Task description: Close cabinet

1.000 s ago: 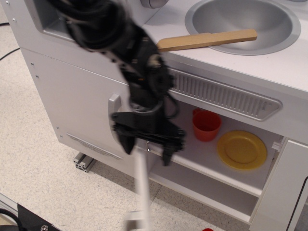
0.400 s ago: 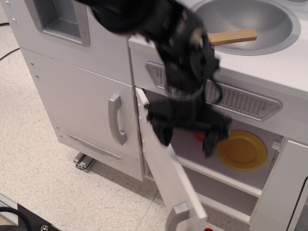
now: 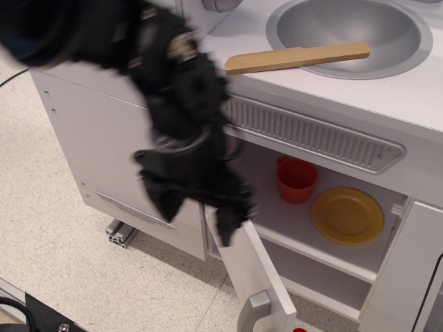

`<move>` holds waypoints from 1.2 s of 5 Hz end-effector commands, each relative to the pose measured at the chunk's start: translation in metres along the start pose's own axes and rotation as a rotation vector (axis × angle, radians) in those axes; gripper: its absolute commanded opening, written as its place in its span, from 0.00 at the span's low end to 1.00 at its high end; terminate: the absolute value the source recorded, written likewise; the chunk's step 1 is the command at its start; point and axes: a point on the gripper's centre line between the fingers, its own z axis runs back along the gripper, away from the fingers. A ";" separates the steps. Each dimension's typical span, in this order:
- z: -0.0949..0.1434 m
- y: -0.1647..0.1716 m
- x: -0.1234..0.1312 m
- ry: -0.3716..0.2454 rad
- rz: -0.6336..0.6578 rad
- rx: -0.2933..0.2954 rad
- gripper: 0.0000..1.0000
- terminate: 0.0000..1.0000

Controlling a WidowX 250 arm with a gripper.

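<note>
The cabinet (image 3: 325, 252) is a low white compartment under the sink counter, with one inner shelf. Its flat white door (image 3: 252, 273) hangs open toward the front, hinged at the left, with its grey bar handle (image 3: 253, 311) near the bottom edge. A red cup (image 3: 297, 180) and a yellow plate (image 3: 347, 216) stand on the shelf. My black gripper (image 3: 197, 211) is blurred by motion, at the hinge-side upper part of the door, fingers pointing down and spread apart. It holds nothing that I can see.
A wooden stick (image 3: 297, 58) lies across the counter by the grey sink bowl (image 3: 349, 31). A taller white door (image 3: 97, 149) stands to the left, its handle hidden by my arm. A narrow white panel (image 3: 408, 277) stands at the right. Speckled floor lies below.
My arm swung right, then back left to the door's hinge side. The door went from edge-on toward me to swung partway to the right, and has stayed there since.
</note>
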 end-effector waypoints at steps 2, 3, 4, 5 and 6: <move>-0.062 0.035 -0.009 -0.058 -0.059 0.116 1.00 0.00; -0.080 0.024 0.005 -0.064 -0.032 0.115 1.00 0.00; -0.091 0.010 0.019 -0.064 0.013 0.102 1.00 0.00; -0.099 -0.007 0.034 -0.065 0.058 0.076 1.00 0.00; -0.106 -0.023 0.051 -0.079 0.090 0.087 1.00 0.00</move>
